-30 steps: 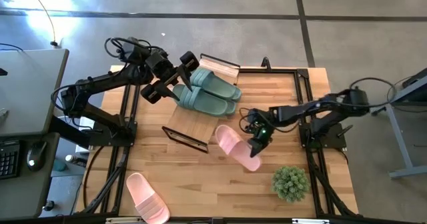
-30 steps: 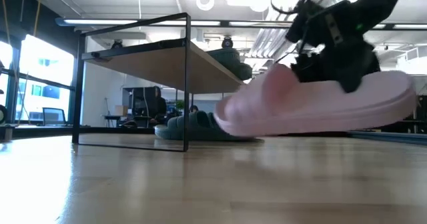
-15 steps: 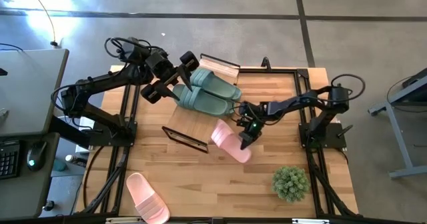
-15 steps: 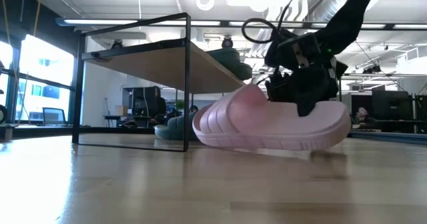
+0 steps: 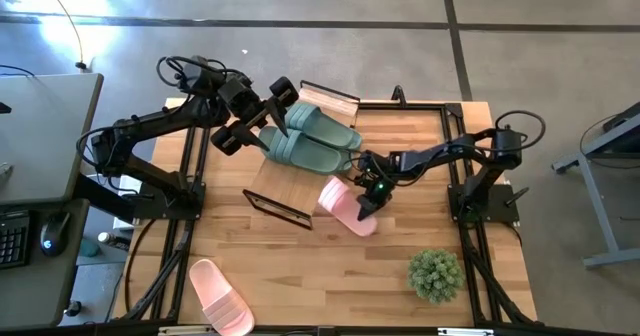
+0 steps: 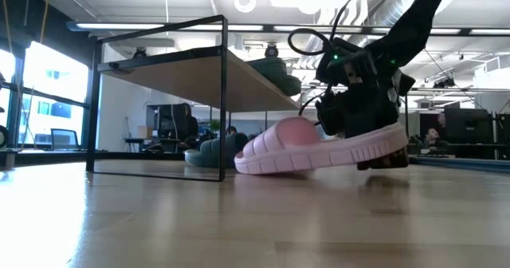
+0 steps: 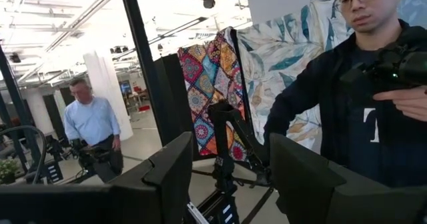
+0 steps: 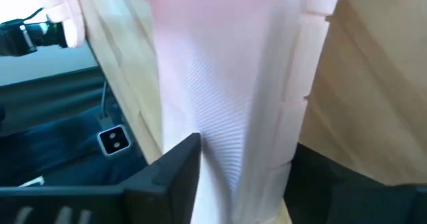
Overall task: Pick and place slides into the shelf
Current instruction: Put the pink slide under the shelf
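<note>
A pale pink slide [image 5: 343, 206] lies on the table just in front of the shelf [image 5: 295, 181], toe toward it, its heel end tipped up. The right gripper [image 5: 368, 203] sits at that heel, fingers either side of the sole (whether they pinch it I cannot tell). Two green slides [image 5: 310, 136] rest on the shelf top. High up at the shelf's left side the left gripper [image 5: 268, 114] hovers, fingers apart, empty. Another pink slide [image 5: 220, 296] lies well in front of the shelf.
</note>
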